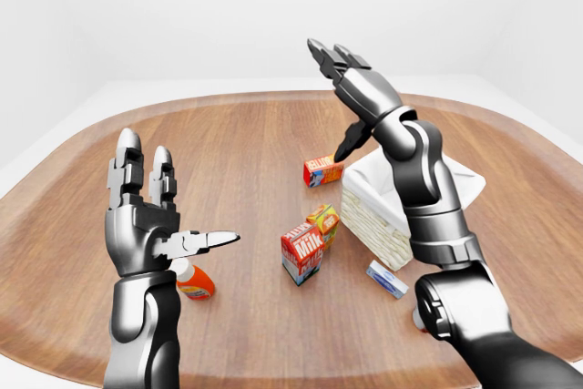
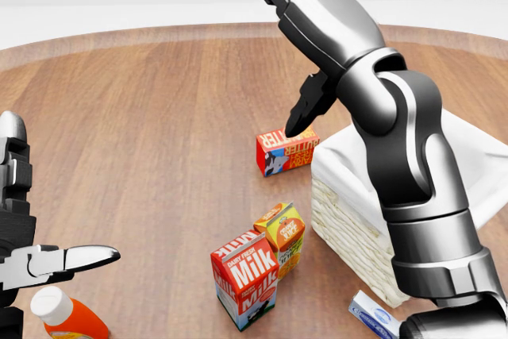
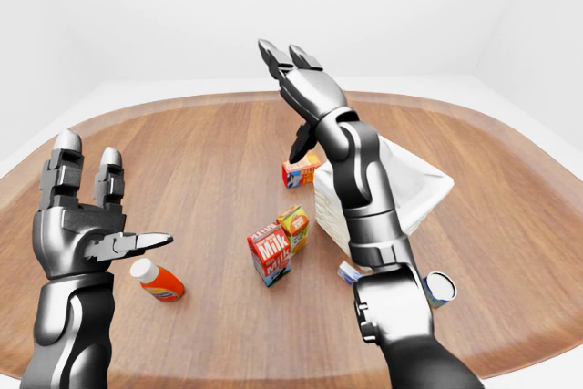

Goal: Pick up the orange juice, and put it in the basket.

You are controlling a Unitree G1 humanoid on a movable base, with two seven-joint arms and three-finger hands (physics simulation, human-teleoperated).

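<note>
The orange juice carton (image 2: 281,235), small and orange with a green top, stands upright on the wooden table (image 2: 143,117), touching the red milk carton (image 2: 246,277). It is just left of the white woven basket (image 2: 347,224). My left hand (image 1: 182,193) is open and empty, raised at the lower left of the left-eye view, well left of the juice. My right hand (image 1: 333,102) is open and empty, raised high above the basket's far left corner, fingers pointing up. My right forearm hides part of the basket.
An orange bottle with a white cap (image 1: 194,281) lies below my left hand. A red butter box (image 1: 322,171) lies beyond the cartons. A small blue-white box (image 1: 387,278) lies beside the basket's near wall, and a tin (image 3: 439,287) stands by my right elbow.
</note>
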